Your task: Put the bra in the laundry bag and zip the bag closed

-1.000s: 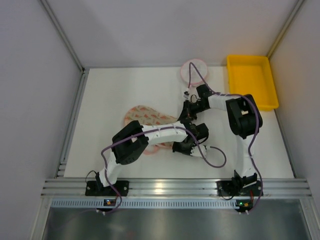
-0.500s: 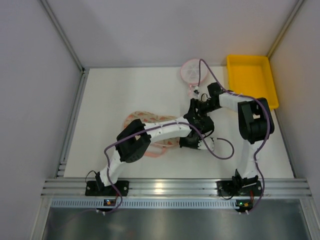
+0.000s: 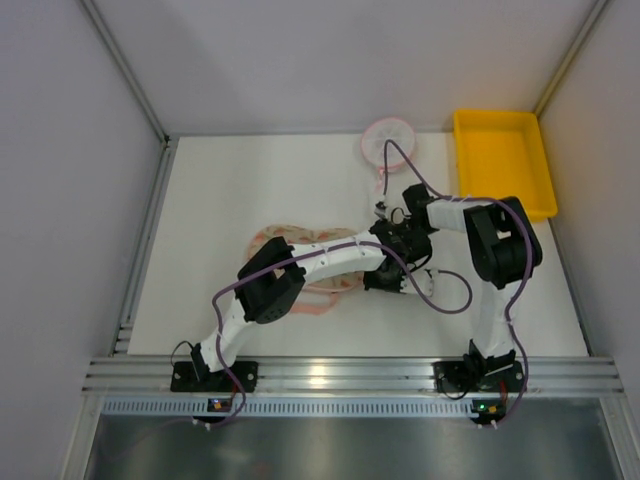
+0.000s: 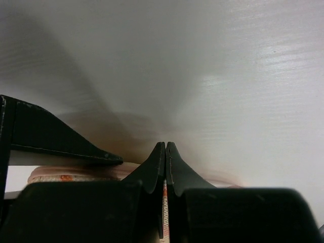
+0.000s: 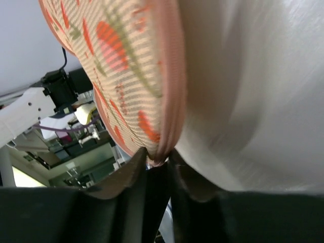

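The laundry bag (image 3: 285,238), cream mesh with pink-red specks and pink trim, lies mid-table, partly under my left forearm. My left gripper (image 3: 385,283) is at the bag's right end. In the left wrist view the gripper (image 4: 165,147) is shut on a thin strip of the bag's mesh edge (image 4: 164,202). My right gripper (image 3: 390,230) is just behind it. In the right wrist view the gripper (image 5: 158,157) is shut on the bag's pink rim, with the speckled dome (image 5: 126,61) above it. The black bra is not visible in any view.
A small round white mesh disc (image 3: 388,140) with a pink rim lies at the back. A yellow tray (image 3: 502,160) stands at the back right. A purple cable loop (image 3: 452,295) hangs to the right of the grippers. Walls enclose the table on three sides.
Both grippers shifted right with the bag's end, then the right one came back slightly left. The bag now looks more lifted at the gripped end than a second ago.
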